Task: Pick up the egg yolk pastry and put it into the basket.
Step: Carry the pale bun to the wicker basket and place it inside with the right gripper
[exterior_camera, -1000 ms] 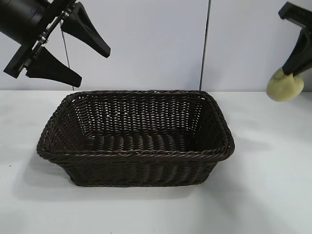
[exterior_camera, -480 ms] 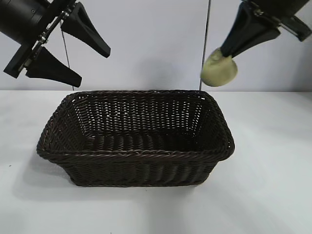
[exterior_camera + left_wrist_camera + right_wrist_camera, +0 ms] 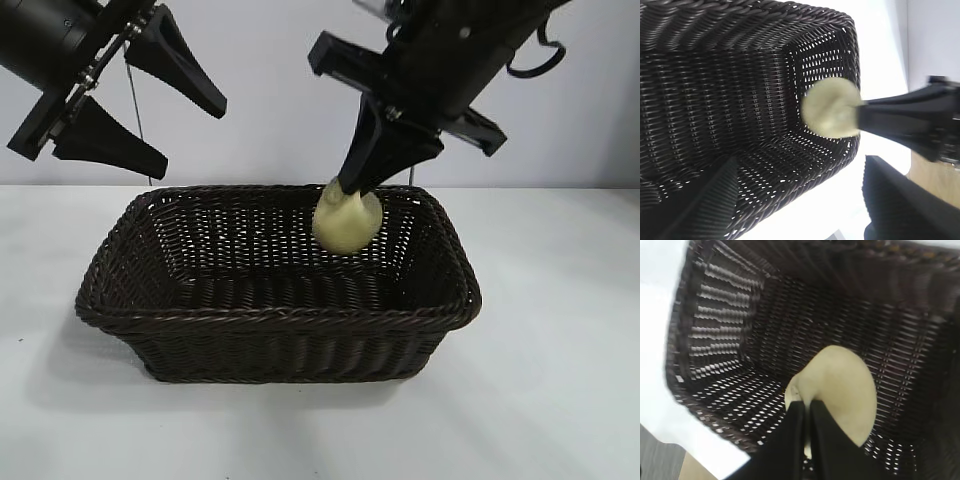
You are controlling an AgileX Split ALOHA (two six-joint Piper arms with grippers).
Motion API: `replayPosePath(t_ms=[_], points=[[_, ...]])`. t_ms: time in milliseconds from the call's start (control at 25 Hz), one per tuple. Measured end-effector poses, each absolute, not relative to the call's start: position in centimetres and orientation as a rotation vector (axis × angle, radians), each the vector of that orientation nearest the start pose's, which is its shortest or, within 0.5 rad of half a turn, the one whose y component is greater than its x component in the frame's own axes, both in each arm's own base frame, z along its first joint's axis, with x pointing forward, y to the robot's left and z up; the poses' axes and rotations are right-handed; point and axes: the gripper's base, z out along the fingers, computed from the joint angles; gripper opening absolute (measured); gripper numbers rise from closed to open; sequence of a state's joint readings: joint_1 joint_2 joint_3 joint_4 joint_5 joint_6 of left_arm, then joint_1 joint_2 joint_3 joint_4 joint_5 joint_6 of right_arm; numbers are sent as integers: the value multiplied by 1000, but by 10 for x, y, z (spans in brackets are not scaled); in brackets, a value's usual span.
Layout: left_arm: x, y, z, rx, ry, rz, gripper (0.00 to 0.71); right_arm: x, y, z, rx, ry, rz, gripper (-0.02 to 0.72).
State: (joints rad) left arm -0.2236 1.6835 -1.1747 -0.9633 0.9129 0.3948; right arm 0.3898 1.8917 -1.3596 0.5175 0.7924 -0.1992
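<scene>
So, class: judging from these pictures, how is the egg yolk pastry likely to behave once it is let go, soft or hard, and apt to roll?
The egg yolk pastry hangs from a narrow pinch by the right gripper, so it is probably light. Its matte surface looks soft, likely denting under pressure. Being dome-shaped, it might roll a little on landing, though the basket walls should contain it.

No legible text

No lettering, label, brand mark, number or sign can be read in any of the three views; none is seen on the basket (image 3: 277, 318), on the egg yolk pastry (image 3: 347, 223), on the black arm housings or on the worktop (image 3: 560, 400).
</scene>
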Motion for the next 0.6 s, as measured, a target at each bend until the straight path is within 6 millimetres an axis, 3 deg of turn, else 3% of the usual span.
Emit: replayPosePath(t_ms=[240, 600], points=[[320, -133, 256, 119, 2634, -1119, 511, 351, 180, 218, -398, 2745, 651, 380], [320, -133, 256, 119, 2634, -1119, 511, 334, 174, 260, -450, 2704, 690, 422]])
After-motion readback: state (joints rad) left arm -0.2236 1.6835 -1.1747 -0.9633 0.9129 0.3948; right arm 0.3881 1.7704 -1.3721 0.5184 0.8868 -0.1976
